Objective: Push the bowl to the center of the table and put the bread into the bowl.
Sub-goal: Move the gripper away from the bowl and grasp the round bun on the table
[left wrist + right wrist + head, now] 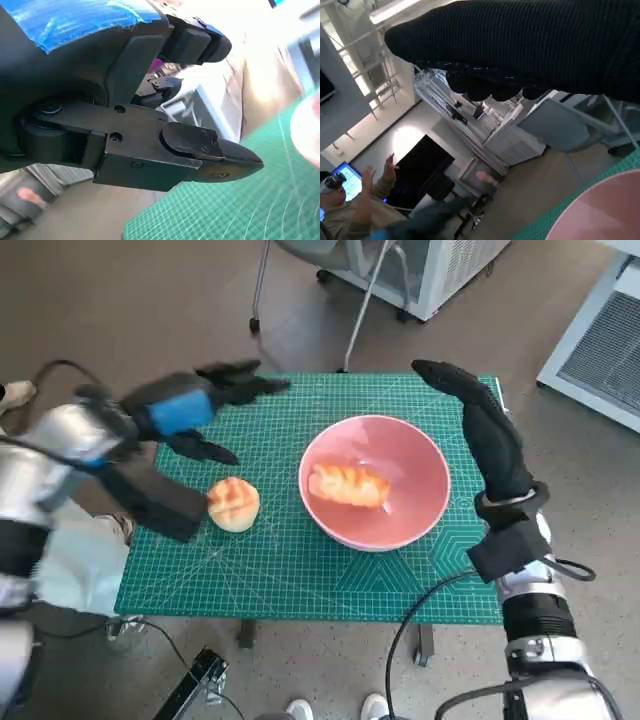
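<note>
Bread: two pieces show in the head view. A long loaf (349, 485) lies inside the pink bowl (420, 460), long axis approx. 9-to-3 o'clock, tilted slightly. A round bun (233, 504) sits on the green mat of the tabletop (300, 580), at approx. 9 o'clock from the bowl, near it but not touching. The bowl stands roughly mid-tabletop, a little toward 3 o'clock.

Key relation: the bun lies at approx. 5 o'clock from the left robot hand (205, 400), just beside that arm's dark wrist section; whether they touch cannot be told. The left robot hand is raised above the tabletop's far-left part, fingers spread, nothing in it; the left wrist view confirms the black fingers (210, 155) are bare over the mat. The right robot hand (485, 425) stands at approx. 3 o'clock of the bowl, gloved fingers extended toward 12 o'clock, holding nothing; contact w/ the rim cannot be told. The bowl lies between it and the bun.

Judgement: the left robot hand is the nearer one for the bun; bowl push looks about done; carry direction bun-to-bowl would be toward 3 o'clock.

A person (350, 210) w/ raised hands shows in the right wrist view's background.
</note>
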Motion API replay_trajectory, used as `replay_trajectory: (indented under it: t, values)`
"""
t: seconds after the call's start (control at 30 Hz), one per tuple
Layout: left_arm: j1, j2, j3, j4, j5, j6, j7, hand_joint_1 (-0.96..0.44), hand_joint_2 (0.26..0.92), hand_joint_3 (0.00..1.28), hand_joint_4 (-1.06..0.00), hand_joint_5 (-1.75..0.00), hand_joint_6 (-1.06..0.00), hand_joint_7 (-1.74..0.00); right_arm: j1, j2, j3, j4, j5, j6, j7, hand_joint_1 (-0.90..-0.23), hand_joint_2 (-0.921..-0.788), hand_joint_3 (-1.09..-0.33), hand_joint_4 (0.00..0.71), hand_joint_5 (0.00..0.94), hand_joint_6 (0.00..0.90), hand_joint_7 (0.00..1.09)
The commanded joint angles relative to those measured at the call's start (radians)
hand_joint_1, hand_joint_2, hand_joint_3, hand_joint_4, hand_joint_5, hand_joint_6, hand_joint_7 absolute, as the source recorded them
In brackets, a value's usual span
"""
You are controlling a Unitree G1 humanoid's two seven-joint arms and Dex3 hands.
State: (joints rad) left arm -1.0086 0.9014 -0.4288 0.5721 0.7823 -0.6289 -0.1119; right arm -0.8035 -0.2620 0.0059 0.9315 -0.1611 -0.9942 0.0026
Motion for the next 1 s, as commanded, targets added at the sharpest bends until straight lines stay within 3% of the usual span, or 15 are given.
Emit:
replay_trajectory:
  t: [0.03,0.37,0.57,0.77,1.0]
  values:
    - [0.053,0.043,0.076,-0.085,-0.052,0.010,-0.042,-0.25,0.791,0.00,-0.13,-0.02,-0.23,-0.15,-0.001,0.008,0.007,0.026,-0.005,0.006,0.007,-0.653,-0.921,-0.694,0.280,0.002,-0.001,0.60]
    - [0.139,0.105,0.124,-0.194,0.022,0.046,-0.080,-0.22,0.781,0.00,-0.14,-0.01,-0.24,-0.13,-0.017,0.009,0.011,0.050,-0.003,0.006,0.015,-0.670,-0.921,-0.692,0.292,0.008,-0.001,0.60]
    - [0.157,0.114,0.088,-0.201,0.133,0.051,-0.079,-0.23,0.781,0.00,-0.12,0.00,-0.24,-0.12,-0.019,0.012,0.012,0.057,-0.001,0.001,0.019,-0.664,-0.921,-0.692,0.300,0.012,-0.001,0.60]
    - [0.177,0.119,0.028,-0.242,0.303,0.085,-0.088,-0.23,0.785,0.00,-0.05,0.00,-0.18,-0.07,-0.018,0.014,0.014,0.057,-0.003,-0.001,0.018,-0.660,-0.921,-0.692,0.304,0.013,-0.001,0.60]
    - [0.173,0.111,-0.053,-0.260,0.453,0.067,-0.085,-0.10,0.891,0.05,0.00,0.00,-0.09,-0.02,-0.014,0.009,0.014,0.050,-0.001,-0.002,0.021,-0.659,-0.921,-0.693,0.306,0.013,-0.001,0.60]
